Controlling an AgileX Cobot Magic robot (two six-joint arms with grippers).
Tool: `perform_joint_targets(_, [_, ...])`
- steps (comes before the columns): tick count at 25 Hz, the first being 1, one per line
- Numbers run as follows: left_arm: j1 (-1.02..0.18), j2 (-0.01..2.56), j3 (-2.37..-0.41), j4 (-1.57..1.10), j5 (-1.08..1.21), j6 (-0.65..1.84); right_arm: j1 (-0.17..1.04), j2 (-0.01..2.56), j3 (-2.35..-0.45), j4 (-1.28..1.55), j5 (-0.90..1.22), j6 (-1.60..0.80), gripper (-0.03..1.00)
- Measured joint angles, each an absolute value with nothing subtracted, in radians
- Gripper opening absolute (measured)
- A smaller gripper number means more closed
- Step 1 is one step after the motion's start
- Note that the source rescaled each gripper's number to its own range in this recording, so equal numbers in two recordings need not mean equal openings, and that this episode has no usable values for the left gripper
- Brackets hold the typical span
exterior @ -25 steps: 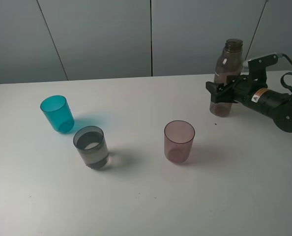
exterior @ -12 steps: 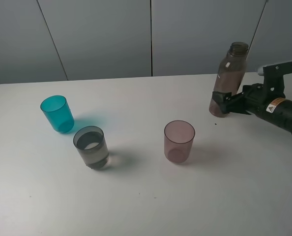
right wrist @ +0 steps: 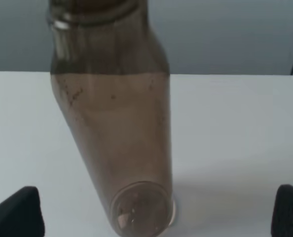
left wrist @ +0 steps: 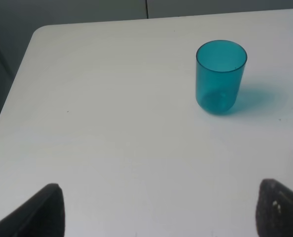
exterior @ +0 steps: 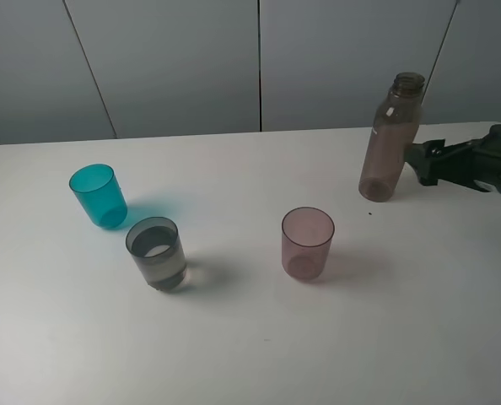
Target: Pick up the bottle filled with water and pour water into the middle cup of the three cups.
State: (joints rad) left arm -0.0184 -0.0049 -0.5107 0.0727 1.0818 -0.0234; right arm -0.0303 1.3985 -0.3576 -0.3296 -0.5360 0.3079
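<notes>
Smoky-brown bottle (exterior: 390,139) is left upright on the table (exterior: 234,337), unheld.
Right gripper (exterior: 422,163) is spread wide beside it; pour into middle cup (exterior: 156,252) judged done.

Obstacle: bottle (exterior: 390,137), upright, just ahead of the open right gripper (exterior: 421,160); bare desk (exterior: 419,287) beside and beneath.
</notes>
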Motion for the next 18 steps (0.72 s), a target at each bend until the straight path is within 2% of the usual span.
perform_joint_targets(4, [-0.018,-0.005,-0.511,0.073,1.082,-0.023,-0.025,1.075,-0.419,-0.356,-0.205,0.398,1.00])
perform_joint_targets(9, [-0.018,-0.005,-0.511,0.073,1.082,-0.023,0.051,0.762,-0.613,-0.352,0.234,0.402,1.00])
perform_joint_targets(14, [-0.018,-0.005,-0.511,0.073,1.082,-0.023,0.177,0.609,-0.770,-0.250,0.640,0.255,1.00])
perform_joint_targets(18, [-0.018,-0.005,-0.511,0.073,1.082,-0.023,0.220,0.521,-0.798,-0.130,0.902,0.142,1.00])
